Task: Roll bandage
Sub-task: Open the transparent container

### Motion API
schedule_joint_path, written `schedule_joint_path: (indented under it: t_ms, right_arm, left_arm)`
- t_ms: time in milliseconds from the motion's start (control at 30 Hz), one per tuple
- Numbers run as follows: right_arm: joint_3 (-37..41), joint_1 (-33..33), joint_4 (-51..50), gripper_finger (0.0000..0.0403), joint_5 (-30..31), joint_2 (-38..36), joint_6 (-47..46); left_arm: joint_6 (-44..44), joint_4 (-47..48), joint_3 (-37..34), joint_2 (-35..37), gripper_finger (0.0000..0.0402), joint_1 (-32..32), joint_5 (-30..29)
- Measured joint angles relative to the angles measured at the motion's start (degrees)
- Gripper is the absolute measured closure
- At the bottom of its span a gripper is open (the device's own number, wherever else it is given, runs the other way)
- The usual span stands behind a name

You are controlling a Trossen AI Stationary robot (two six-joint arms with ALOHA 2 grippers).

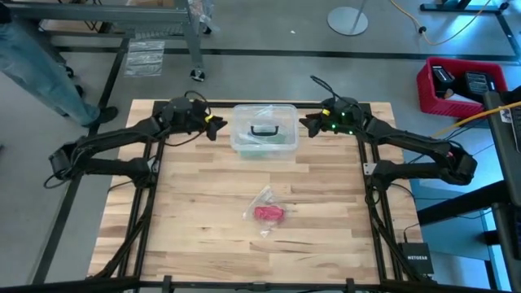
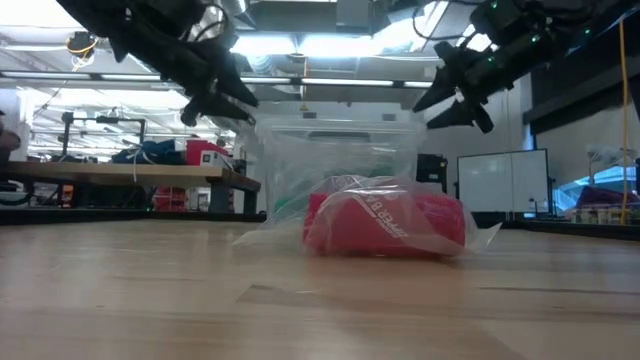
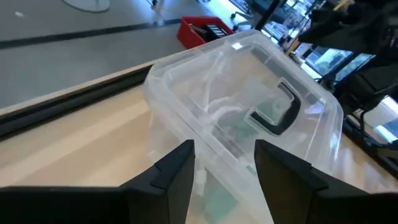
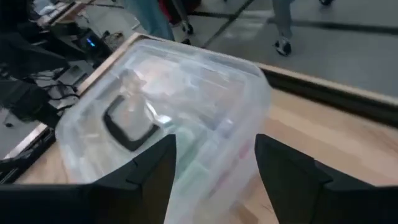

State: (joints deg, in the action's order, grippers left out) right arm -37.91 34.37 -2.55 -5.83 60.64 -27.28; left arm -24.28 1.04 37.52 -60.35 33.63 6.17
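Bandage (image 1: 269,213): red, rolled into a short cylinder, sealed inside a small clear plastic bag (image 1: 262,198); lies near the middle of the worktop (image 1: 195,236), toward the front edge, well apart from both arms. In the low view the bag carries printed lettering across the red roll (image 2: 385,222).

Worktop: pale butcher-block wood in lengthwise strips, framed by dark metal rails.

Clear plastic box (image 1: 263,129): black handle (image 1: 262,130) on its lid; stands at the rear centre of the worktop, between the two arms; contents blurred, with something greenish inside.

Left pincer (image 1: 218,125): just beside the box's left side, raised above the surface, fingers (image 3: 177,171) spread apart, grasping nothing.

Right pincer (image 1: 306,124): just beside the box's right side, raised likewise, fingers (image 4: 152,168) spread apart, grasping nothing.

Room: grey concrete floor; red crate (image 1: 461,86) with dark items at the right; round white stand base (image 1: 348,19) at the rear; a person's legs in jeans (image 1: 37,65) at the upper left; benches and ceiling lights beyond in the low view.
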Motion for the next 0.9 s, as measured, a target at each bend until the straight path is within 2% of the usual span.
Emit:
schedule_joint_path:
  t_ms: [200,467,900]
  right_arm:
    - [0.0,2.5,1.6,0.0180,-10.2,1.7,-3.3]
    - [0.0,2.4,2.3,0.0180,-12.0,6.1,-4.0]
    - [0.0,2.4,2.0,0.0180,-12.9,6.8,-4.3]
  left_arm:
    - [-1.5,-0.5,0.0,-1.6,0.0243,3.3,7.4]
    - [-2.3,-0.5,0.0,-5.1,0.0243,1.8,8.9]
    - [-3.9,-5.1,0.0,-9.7,0.0243,0.9,8.7]
